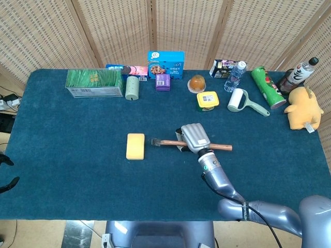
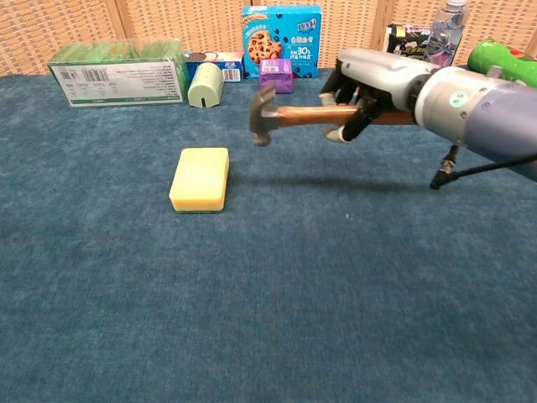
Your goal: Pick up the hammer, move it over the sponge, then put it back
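My right hand point(image 1: 193, 137) point(image 2: 359, 86) grips the wooden handle of the hammer point(image 1: 170, 142) point(image 2: 289, 115) and holds it above the table. The handle lies level, with the dark head point(image 2: 262, 113) pointing left and hanging down. The yellow sponge point(image 1: 135, 146) point(image 2: 200, 178) lies flat on the blue cloth, left of the hammer head and apart from it. Of the left hand, only the dark fingertips show, at the far left edge of the head view.
Along the far edge stand a green box point(image 1: 94, 83), a cookie box point(image 1: 166, 64), a purple box point(image 1: 162, 82), a yellow tub point(image 1: 207, 101), a water bottle point(image 1: 234, 76), a lint roller point(image 1: 239, 101), a green can point(image 1: 267, 86) and a yellow plush point(image 1: 303, 108).
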Tool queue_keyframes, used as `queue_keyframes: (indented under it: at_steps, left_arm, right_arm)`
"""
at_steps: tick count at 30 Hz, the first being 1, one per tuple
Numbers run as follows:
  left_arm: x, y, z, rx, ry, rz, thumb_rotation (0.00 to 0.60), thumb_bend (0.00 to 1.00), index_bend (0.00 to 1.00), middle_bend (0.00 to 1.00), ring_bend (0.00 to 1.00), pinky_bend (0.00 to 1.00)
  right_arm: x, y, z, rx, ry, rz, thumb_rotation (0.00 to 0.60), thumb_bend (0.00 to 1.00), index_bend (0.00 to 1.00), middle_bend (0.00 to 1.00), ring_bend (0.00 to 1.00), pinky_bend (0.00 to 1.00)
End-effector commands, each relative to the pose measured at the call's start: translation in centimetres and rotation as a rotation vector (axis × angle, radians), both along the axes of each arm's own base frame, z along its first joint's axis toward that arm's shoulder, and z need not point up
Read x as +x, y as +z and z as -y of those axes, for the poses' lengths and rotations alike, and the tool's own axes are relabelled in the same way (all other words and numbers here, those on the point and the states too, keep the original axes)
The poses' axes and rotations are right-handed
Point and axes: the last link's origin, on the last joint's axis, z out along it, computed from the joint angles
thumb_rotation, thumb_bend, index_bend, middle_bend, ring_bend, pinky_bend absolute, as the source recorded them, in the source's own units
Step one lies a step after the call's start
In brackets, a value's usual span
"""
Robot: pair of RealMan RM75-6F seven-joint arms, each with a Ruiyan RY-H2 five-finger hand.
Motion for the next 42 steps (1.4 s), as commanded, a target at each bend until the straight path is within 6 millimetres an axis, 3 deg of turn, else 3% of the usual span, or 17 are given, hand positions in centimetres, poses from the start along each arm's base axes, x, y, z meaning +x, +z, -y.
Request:
queue_keyframes:
  at_steps: [1,8,16,24,29,34,42]
  left_arm:
    - [0.1,-0.1,0.0,-0.003,-0.002,0.001,0.600,0.22,0.45,0.37,0.26,0.19]
    - [0.4,-0.5,-0.1,-0.014,-0.004,0.003,0.600,0.22,0.45,0.37,0.26,0.19]
    - [0.4,-0.7,0.0,-0.018,0.000,0.001,0.600,0.22,0.45,0.37,0.26,0.19]
    - [0.5,-0.7,-0.1,-0.019,-0.002,0.000,0.600,0.22,0.45,0.37,0.26,0.19]
    - [0.6,-0.8,-0.1,-0.022,-0.005,0.001,0.600,0.22,0.45,0.37,0.26,0.19]
    - [0.6,-0.8,-0.1,-0.023,-0.006,0.002,0.600,0.22,0.45,0.37,0.26,0.19]
    - [0.7,-0.9,-0.2,-0.023,-0.012,0.003,0.600,0.22,0.45,0.37,0.26,0.19]
  right_arm:
    - [-2.7,0.0,0.0,-0.012,0.006,-0.057,0.600,0.40,0.89,1.00,1.00,0.91]
    - [-5.8,-0.7,-0.2,0.006,0.003,-0.190,0.600,0.38,0.86,1.00,1.00,0.85]
    - [-7.5,-1.1,-0.3,0.043,-0.033,-0.243,0.600,0.36,0.82,0.98,0.99,0.77]
    - [-8.1,-0.7,-0.3,0.063,-0.053,-0.247,0.600,0.34,0.67,0.75,0.74,0.61]
    - [-8.2,-0.1,-0.3,0.071,-0.051,-0.226,0.600,0.34,0.51,0.61,0.61,0.52]
    - [-8.3,0.3,-0.4,0.064,-0.043,-0.215,0.600,0.35,0.41,0.54,0.53,0.48]
    - [-8.6,1.4,-0.9,0.053,-0.040,-0.192,0.600,0.36,0.36,0.50,0.49,0.46]
